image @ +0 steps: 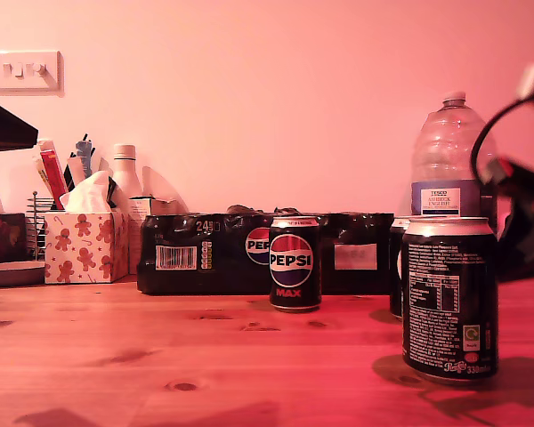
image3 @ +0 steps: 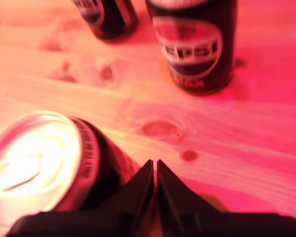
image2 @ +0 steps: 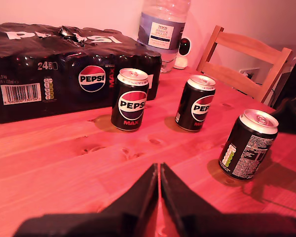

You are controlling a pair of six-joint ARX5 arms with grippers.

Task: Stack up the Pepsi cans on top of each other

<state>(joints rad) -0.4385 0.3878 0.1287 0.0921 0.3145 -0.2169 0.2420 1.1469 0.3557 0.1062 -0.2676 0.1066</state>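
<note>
While no can is yet stacked, all three Pepsi cans are seen upright and apart on the wooden table [image: 116, 356], placed relative to the shrink-wrapped 24-pack [image: 196, 253]. Taken across the exterior view from its left, the first can [image: 295, 262] stands just in front of the pack, the second can [image: 396, 267] beside the pack's end, largely hidden, and the third can [image: 450, 298] well forward of it. My first gripper [image2: 159, 182] is held low, fingers closed on nothing. My second gripper [image3: 155, 182] is angled down just beside the third can, likewise closed and empty, probably readied for a grasp.
</note>
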